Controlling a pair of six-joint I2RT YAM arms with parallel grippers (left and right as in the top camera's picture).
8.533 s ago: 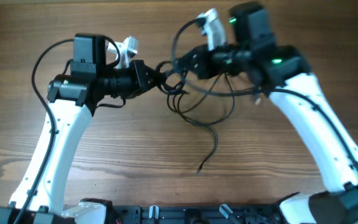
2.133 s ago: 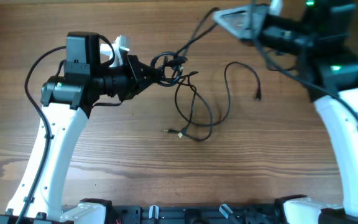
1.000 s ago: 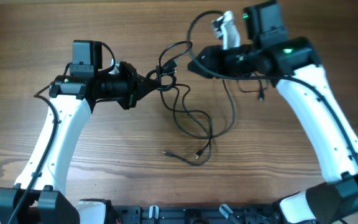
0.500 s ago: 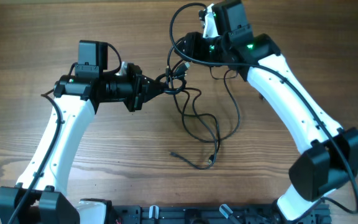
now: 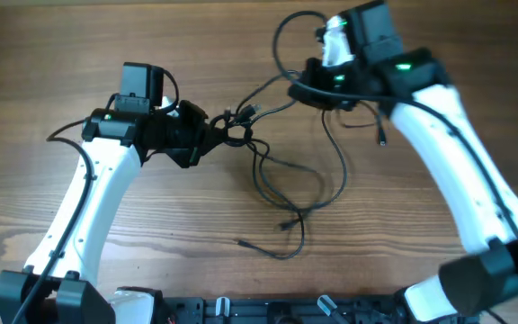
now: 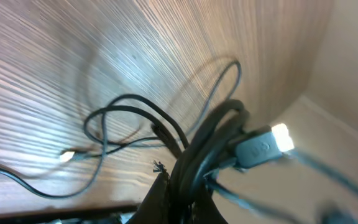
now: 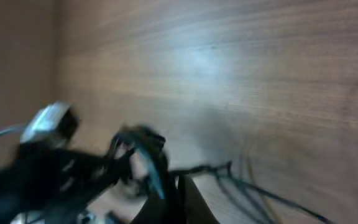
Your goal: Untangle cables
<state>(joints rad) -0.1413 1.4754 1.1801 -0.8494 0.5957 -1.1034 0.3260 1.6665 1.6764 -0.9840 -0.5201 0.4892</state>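
The cables (image 5: 281,184) are thin black cords, knotted near the table's middle with loops trailing toward the front. My left gripper (image 5: 216,137) is shut on the knot (image 5: 234,135). In the left wrist view the bundle (image 6: 213,140) rises from between the fingers (image 6: 160,196), with a small plug (image 6: 263,146) beside it. My right gripper (image 5: 298,86) is shut on a slack loop that curves from the knot. The right wrist view is blurred, but a cable (image 7: 157,171) passes between the dark fingers (image 7: 194,202). Loose plug ends (image 5: 241,241) lie at the front.
A further plug end (image 5: 383,142) dangles under the right arm. The thicker arm wires (image 5: 286,36) loop above the right wrist. A dark rail (image 5: 268,310) runs along the table's front edge. The left arm (image 7: 42,168) shows in the right wrist view.
The right gripper stayed shut and moved right, away from the knot. The left gripper kept its hold and shifted slightly.
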